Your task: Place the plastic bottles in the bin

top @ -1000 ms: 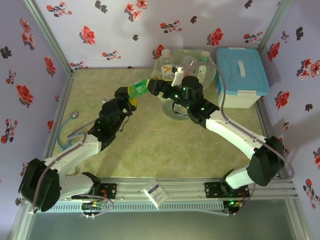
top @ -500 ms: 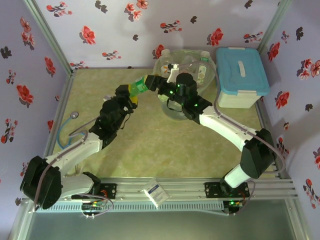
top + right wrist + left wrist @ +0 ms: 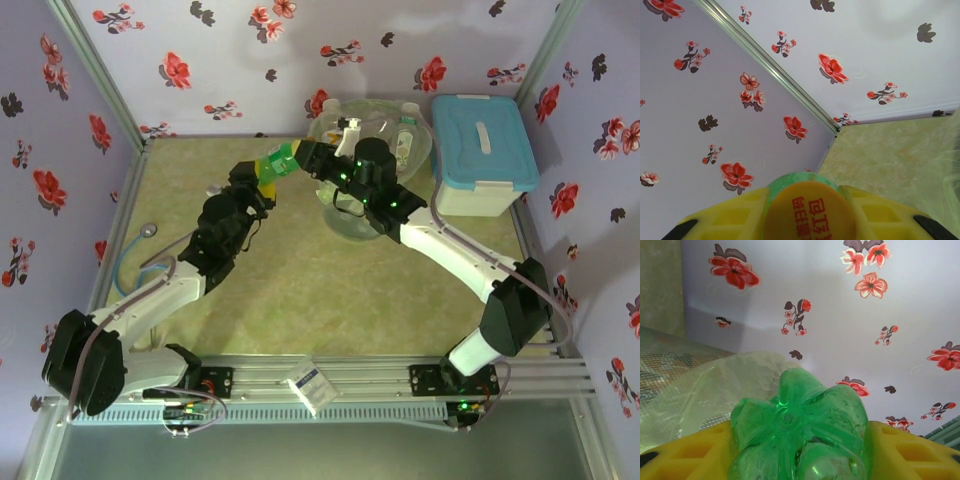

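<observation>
You see a green bottle [image 3: 281, 165], yellow-capped, level in the air just left of the bin [image 3: 352, 222]. The left hand [image 3: 265, 178] grips its base and the right hand [image 3: 303, 158] its cap end. The round, translucent bin, lined in pale green, holds clear bottles [image 3: 403, 138].

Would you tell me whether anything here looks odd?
Yes: the green bottle is clamped at both ends at once beside the bin, left end effector at its base, right end effector at its cap.
</observation>
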